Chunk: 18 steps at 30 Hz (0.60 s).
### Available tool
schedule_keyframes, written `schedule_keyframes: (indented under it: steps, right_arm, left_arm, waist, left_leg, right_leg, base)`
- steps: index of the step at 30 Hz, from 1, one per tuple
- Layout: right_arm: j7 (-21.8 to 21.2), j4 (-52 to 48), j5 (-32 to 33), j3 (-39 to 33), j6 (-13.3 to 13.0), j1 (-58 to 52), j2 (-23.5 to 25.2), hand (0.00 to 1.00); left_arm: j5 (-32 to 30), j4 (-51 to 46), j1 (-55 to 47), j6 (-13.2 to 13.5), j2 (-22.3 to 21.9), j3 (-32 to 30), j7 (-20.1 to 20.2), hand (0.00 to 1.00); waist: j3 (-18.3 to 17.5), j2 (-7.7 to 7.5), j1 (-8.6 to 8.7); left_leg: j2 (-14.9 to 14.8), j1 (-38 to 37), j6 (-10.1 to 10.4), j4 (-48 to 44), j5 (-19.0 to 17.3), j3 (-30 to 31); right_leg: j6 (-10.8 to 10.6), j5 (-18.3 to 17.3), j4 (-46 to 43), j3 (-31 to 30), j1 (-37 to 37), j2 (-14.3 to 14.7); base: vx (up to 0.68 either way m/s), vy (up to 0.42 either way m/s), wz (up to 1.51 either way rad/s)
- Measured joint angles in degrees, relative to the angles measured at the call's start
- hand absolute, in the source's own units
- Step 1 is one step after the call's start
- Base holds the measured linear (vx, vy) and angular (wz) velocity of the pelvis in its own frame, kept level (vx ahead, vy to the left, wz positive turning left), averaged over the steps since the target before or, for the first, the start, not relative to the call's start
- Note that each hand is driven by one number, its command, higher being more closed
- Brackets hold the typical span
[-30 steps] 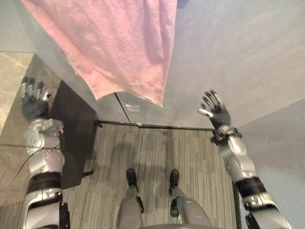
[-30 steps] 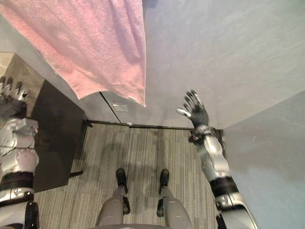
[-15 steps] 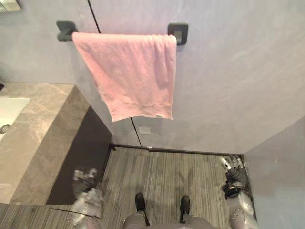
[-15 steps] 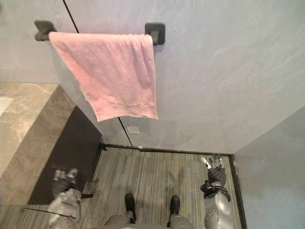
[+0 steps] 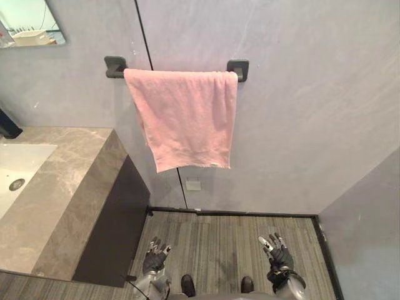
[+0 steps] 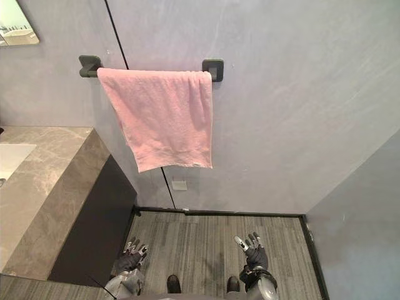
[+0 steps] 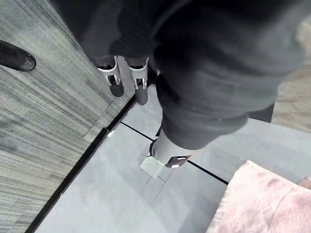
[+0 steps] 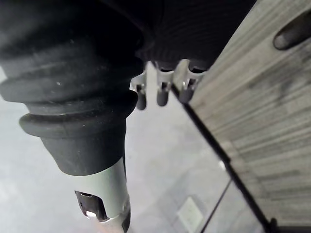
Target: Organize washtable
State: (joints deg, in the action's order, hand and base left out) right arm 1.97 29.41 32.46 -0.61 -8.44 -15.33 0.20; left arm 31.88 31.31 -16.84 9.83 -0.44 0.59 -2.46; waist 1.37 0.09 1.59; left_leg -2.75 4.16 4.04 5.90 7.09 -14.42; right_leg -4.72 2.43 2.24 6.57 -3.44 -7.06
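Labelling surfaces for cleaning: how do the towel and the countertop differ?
The pink towel hangs over a dark wall rail; the countertop lies level on a dark cabinet. The towel is plain cloth; the countertop is grey-brown veined stone holding a white basin. Both meet the grey wall.

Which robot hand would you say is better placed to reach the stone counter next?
Probably the left robot hand: open and empty, it hangs nearer the counter, while the right robot hand is farther off.
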Motion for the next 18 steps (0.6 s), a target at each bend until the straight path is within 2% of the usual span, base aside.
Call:
schedule_keyframes:
  steps: [1, 3, 4, 5, 6, 7, 8, 9, 10, 12, 13, 16, 17, 18]
  right_arm:
    - [0.0, 0.0, -0.1, 0.1, 0.0, -0.1, -0.1, 0.00]
    - [0.0, 0.0, -0.3, 0.2, 0.0, 0.7, -0.7, 0.00]
    - [0.0, -0.1, -0.3, 1.2, 0.0, 1.0, -0.6, 0.00]
    - [0.0, -0.3, -0.3, 1.4, 0.0, 1.5, -0.7, 0.00]
    - [0.1, -0.6, -0.3, 1.8, 0.0, 1.8, -0.5, 0.00]
    - [0.1, -0.8, -0.1, 2.7, 0.0, 2.1, -0.4, 0.00]
    - [0.1, -0.8, 0.2, 3.2, 0.0, 2.1, -0.4, 0.00]
    - [0.1, -0.8, 0.2, 3.7, 0.0, 2.0, -0.4, 0.00]
    - [0.0, -0.9, 0.1, 4.5, 0.0, 2.1, -0.4, 0.00]
    - [-1.1, -1.8, -0.5, 6.2, -0.1, 2.8, -1.0, 0.00]
    - [-1.1, -1.8, -0.6, 6.4, -0.1, 3.8, -1.2, 0.00]
    - [-1.2, -1.8, -0.6, 10.2, -0.2, 6.6, -4.1, 0.00]
    - [-1.3, -1.8, -0.6, 11.5, -0.2, 7.8, -5.2, 0.00]
    - [-1.3, -1.8, -1.3, 12.4, -0.2, 8.3, -5.6, 0.00]
  left_arm:
    - [0.0, -0.1, -0.6, 0.0, -0.1, 0.3, -0.2, 0.00]
    - [-0.5, -0.4, -0.6, -0.2, 0.3, 1.3, -0.3, 0.00]
    - [-1.1, -1.0, -0.3, -0.5, 1.0, 1.8, -0.4, 0.00]
    - [-1.4, -1.8, 0.2, -0.5, 1.3, 1.9, -0.5, 0.00]
    - [-1.7, -2.2, 0.7, -0.5, 1.3, 1.9, -0.6, 0.00]
    - [-2.7, -2.4, 2.8, -0.6, 2.6, 2.1, -1.0, 0.00]
    - [-3.6, -3.0, 4.3, -0.5, 3.6, 2.2, -1.3, 0.00]
    - [-3.7, -3.4, 4.6, -0.5, 4.0, 2.2, -1.4, 0.00]
    - [-4.1, -4.2, 4.5, -0.4, 4.4, 2.1, -1.4, 0.00]
    - [-5.2, -4.9, 4.4, -0.4, 5.2, 2.2, -1.4, 0.00]
    - [-5.4, -4.9, 4.4, -0.4, 5.2, 2.2, -1.5, 0.00]
    - [-5.2, -4.9, 4.2, -0.3, 3.4, 1.9, -1.7, 0.00]
    - [-4.2, -4.3, 4.0, -0.4, 2.1, 1.5, -2.4, 0.00]
    - [-3.2, -4.7, 3.6, -0.4, 1.5, 1.5, -2.7, 0.00]
  waist:
    - [0.2, 0.48, -0.35]
    - [1.3, 0.42, -0.76]
    - [1.2, 0.77, -0.82]
    - [1.4, 1.29, -0.79]
    - [1.8, 1.93, -0.69]
    - [2.3, 2.15, -0.51]
    - [3.2, 1.47, -0.42]
    - [3.5, 1.53, -0.40]
    - [3.3, 0.54, -0.30]
    - [2.4, -1.27, -1.06]
    - [2.4, -1.20, -1.15]
    - [2.3, -0.69, -3.06]
    - [3.2, 0.94, -3.57]
    - [4.0, 1.59, -3.62]
  left_leg:
    - [0.0, 0.3, 0.0, 0.0, 0.0, -0.4]
    - [0.1, 1.2, 0.0, 0.0, 0.0, -1.7]
    - [0.1, 2.6, -0.1, 0.0, 0.1, -2.8]
    - [-1.0, 4.6, -1.9, 0.0, 0.8, -3.2]
    - [-1.8, 5.8, -3.8, 0.0, 2.0, -3.1]
    - [-2.9, 7.2, -4.2, -0.1, 2.3, -1.6]
    - [-2.6, 7.4, -4.2, -0.1, 2.3, 0.3]
    - [-2.2, 7.5, -4.2, -0.3, 2.3, 1.3]
    - [-1.7, 7.6, -4.1, -0.5, 2.3, 3.0]
    - [-0.9, 11.1, -3.8, -4.3, 2.6, 7.7]
    - [-0.6, 11.7, -3.7, -4.7, 2.6, 8.7]
    - [-0.3, 15.0, -2.2, -7.1, 4.8, 11.6]
    - [-1.0, 16.5, -1.9, -9.0, 5.0, 14.0]
    - [-1.3, 15.8, -1.9, -9.0, 5.0, 16.2]
  right_leg:
    - [0.0, 0.0, 0.0, -0.9, -0.5, -0.1]
    - [-0.5, -0.4, -0.6, -1.7, -1.8, 0.0]
    - [-2.0, -1.3, -2.6, -3.6, -4.6, -0.3]
    - [-3.2, -2.4, -5.8, -5.8, -7.4, 0.6]
    - [-2.3, -3.0, -9.1, -6.9, -9.1, 1.9]
    - [-0.7, -6.6, -23.3, -8.0, -13.1, 3.4]
    - [-1.4, -10.3, -32.3, -8.1, -12.6, 3.1]
    - [-1.9, -11.8, -35.6, -8.6, -11.5, 2.8]
    - [-2.7, -13.3, -38.6, -9.6, -9.5, 2.4]
    - [-3.1, -17.0, -35.7, -12.0, -3.9, 3.0]
    - [-2.3, -17.8, -34.4, -12.0, -3.3, 3.0]
    - [-0.4, -24.4, -24.9, -9.5, 1.7, 3.1]
    - [1.3, -25.4, -23.2, -7.9, 3.1, 4.9]
    - [1.6, -25.3, -22.7, -6.5, 4.4, 6.0]
  base:
    - [0.00, 0.023, -0.26]
    - [0.00, 0.025, -0.30]
    - [-0.03, 0.013, -0.28]
    - [-0.07, -0.010, -0.20]
    - [-0.10, -0.047, 0.22]
    - [-0.07, -0.071, 0.72]
    - [-0.03, -0.115, 0.91]
    - [0.01, -0.172, 0.90]
    - [-0.02, -0.232, 0.90]
    - [-0.05, -0.242, 0.88]
    - [-0.06, -0.223, 0.79]
    - [-0.09, -0.237, 0.61]
    - [-0.16, -0.223, 0.64]
    - [-0.17, -0.211, 0.70]
